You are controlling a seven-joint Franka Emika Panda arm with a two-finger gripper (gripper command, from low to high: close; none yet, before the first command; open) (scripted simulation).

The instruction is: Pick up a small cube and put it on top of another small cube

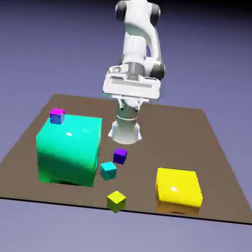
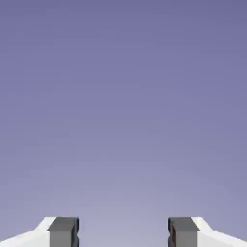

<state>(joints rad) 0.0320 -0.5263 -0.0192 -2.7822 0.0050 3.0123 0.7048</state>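
The end effector [image 2: 123,234] was held high with its fingertips [image 2: 63,231] spread apart, nothing between them. The purple cube [image 1: 119,155] and cyan cube [image 1: 107,170] were set close together beside the large teal block [image 1: 68,149]; the yellow-green cube [image 1: 116,201] was placed at the surface [image 1: 221,176] edge.

Brown table [image 1: 221,176]; plain blue-violet backdrop [image 1: 45,27], darker twd top.

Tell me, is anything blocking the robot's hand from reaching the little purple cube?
Nothing visible does. The gripper is open and sees only backdrop in the hand view. The purple cube sits on bare table, apart from the small teal cube just in front and the big teal block to the exterior view's left.
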